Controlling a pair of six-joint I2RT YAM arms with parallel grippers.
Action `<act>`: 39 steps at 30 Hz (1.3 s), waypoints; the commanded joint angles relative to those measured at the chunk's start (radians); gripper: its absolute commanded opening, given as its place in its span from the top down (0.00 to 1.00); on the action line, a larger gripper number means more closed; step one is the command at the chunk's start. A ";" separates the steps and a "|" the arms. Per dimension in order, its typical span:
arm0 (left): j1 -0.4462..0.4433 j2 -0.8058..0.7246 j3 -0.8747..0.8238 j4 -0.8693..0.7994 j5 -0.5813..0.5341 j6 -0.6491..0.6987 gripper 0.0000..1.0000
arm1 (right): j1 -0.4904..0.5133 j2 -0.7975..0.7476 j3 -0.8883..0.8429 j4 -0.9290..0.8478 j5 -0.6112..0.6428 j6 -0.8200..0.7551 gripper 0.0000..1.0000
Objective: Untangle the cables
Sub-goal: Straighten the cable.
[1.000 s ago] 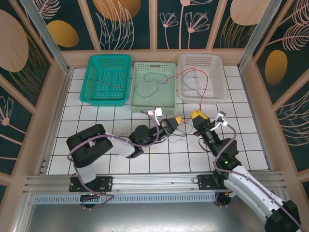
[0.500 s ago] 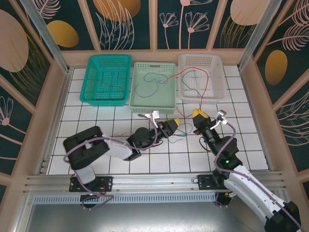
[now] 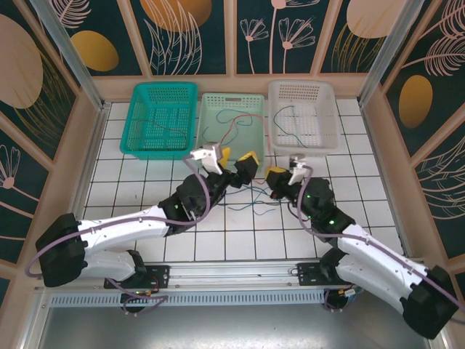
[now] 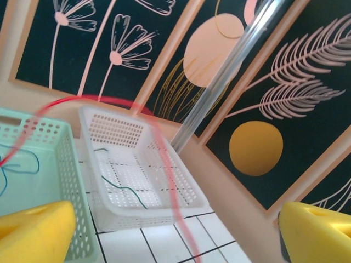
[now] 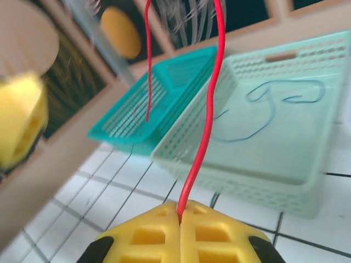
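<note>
My right gripper (image 3: 275, 179) (image 5: 180, 211) is shut on one end of the red cable (image 5: 211, 109). That cable rises from the yellow pads and loops over the mint basket (image 3: 231, 127). My left gripper (image 3: 237, 160) (image 4: 176, 230) stands open just left of it, near the mint basket's front wall. The blurred red cable (image 4: 164, 164) passes between its yellow fingers (image 4: 33, 233) without being gripped. A blue cable (image 5: 274, 104) lies in the mint basket and a green cable (image 4: 123, 189) in the white basket (image 4: 181, 192). Blue and green cables (image 3: 254, 201) lie on the tiles below both grippers.
Three baskets stand in a row at the back: teal (image 3: 161, 116) with a thin dark cable in it, mint, and white (image 3: 301, 116). Wooden walls and metal posts close in the white tiled floor (image 3: 145, 189). Both arms reach inward over the middle tiles.
My left gripper opened and let the red cable go as its arm stretched toward the baskets. The right gripper carried the red cable left, out of the white basket.
</note>
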 commanded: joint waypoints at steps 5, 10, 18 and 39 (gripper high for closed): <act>0.140 0.065 0.133 -0.161 0.198 0.040 0.16 | 0.084 0.063 0.093 0.010 0.027 -0.102 1.00; 0.144 0.092 0.152 -0.237 0.190 0.119 0.16 | 0.083 0.038 0.088 0.013 -0.006 -0.111 1.00; 0.206 0.139 0.223 -0.260 0.244 0.039 0.18 | 0.090 0.047 0.083 0.035 -0.080 -0.133 1.00; 0.248 0.153 0.227 -0.138 0.327 0.113 1.00 | 0.078 0.074 0.089 -0.051 0.006 -0.065 0.47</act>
